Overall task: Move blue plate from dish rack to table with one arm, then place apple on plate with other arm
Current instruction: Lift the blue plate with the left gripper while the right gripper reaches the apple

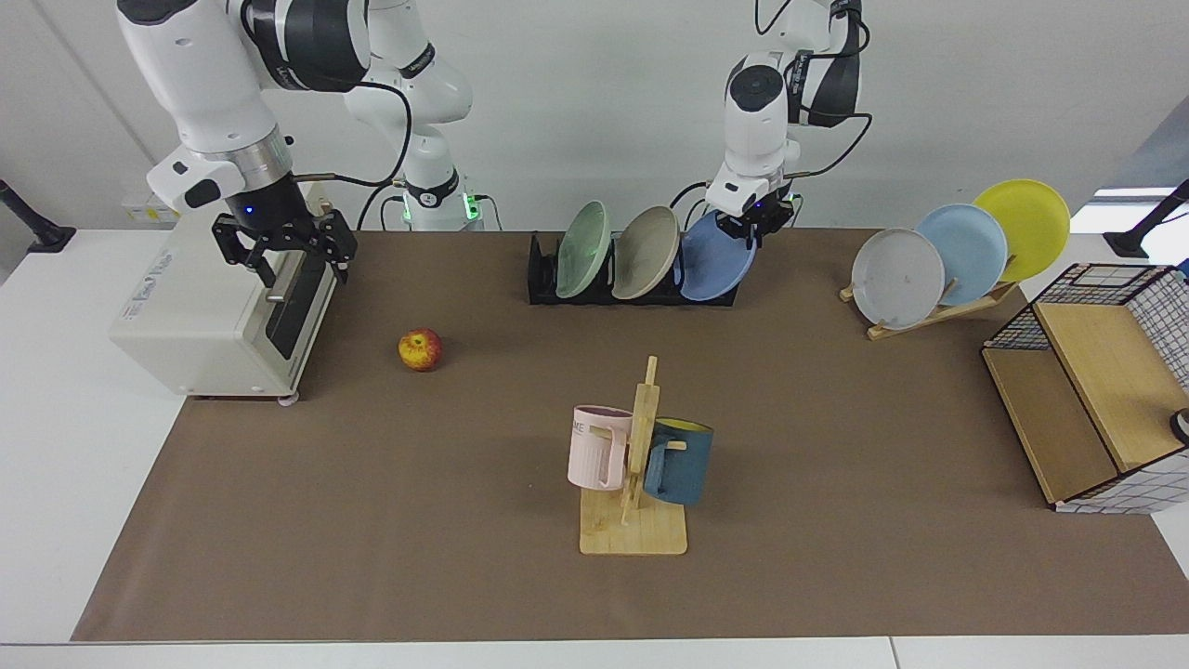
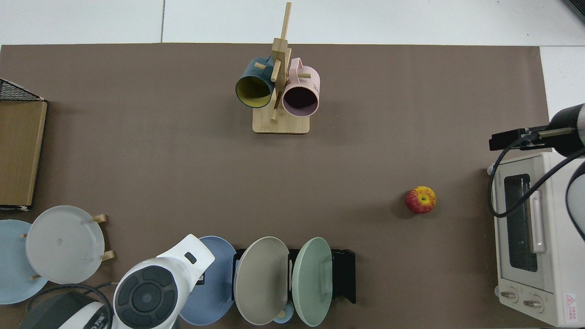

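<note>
Your blue plate (image 1: 713, 268) leans in the dish rack (image 1: 543, 279) beside the beige plate (image 1: 645, 253), and the left gripper (image 1: 754, 223) sits right at its top rim — you cannot tell how far its fingers are spread or whether they grip the rim. The apple (image 1: 420, 349) lies on the table (image 1: 372, 520), well apart from the right gripper (image 1: 283, 253), which hangs with fingers spread wide over the toaster oven (image 1: 214, 316), holding nothing.
</note>
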Motion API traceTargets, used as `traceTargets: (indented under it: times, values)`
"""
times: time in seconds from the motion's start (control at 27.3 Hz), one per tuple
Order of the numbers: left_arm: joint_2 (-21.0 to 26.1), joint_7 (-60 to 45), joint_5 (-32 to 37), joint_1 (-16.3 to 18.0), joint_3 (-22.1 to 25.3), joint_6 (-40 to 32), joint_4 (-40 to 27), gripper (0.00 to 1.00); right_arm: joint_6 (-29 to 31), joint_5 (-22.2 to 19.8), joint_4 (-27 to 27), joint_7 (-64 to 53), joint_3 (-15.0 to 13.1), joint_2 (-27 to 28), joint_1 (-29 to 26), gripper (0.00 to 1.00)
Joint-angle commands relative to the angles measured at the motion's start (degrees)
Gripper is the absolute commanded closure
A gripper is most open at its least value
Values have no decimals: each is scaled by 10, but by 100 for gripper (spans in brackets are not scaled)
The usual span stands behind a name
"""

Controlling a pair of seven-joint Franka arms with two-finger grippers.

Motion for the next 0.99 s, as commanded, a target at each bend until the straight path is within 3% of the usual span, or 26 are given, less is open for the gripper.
traceTargets:
  times: [0.0, 0.29, 0.48, 0.59, 0.7, 0.84, 0.95]
  values:
    - [-6, -48, 20, 2, -49, -22, 19, 100, 34, -2, -53, 18, 2, -10, 19, 0]
    - [-1, -69, 95, 6, -62, -107, 97, 100, 86, -2, -117, 47, 1, 2, 45, 0]
    - [15, -48, 112, 58, -59, -114, 168, 100, 127, -2, -160, 49, 2, 19, 46, 0]
    - [37, -1, 102, 90, -29, -120, 224, 100, 154, -2, -189, 49, 2, 23, 46, 0]
    - [79, 18, 82, 89, 31, -102, 260, 100, 179, -2, -212, 49, 2, 29, 47, 0]
    - [133, 12, -9, 87, 92, -24, 289, 100, 187, -1, -228, 49, 1, 33, 50, 0]
    - [166, -5, -69, 86, 93, 33, 280, 100, 187, -1, -236, 49, 2, 34, 51, 0]
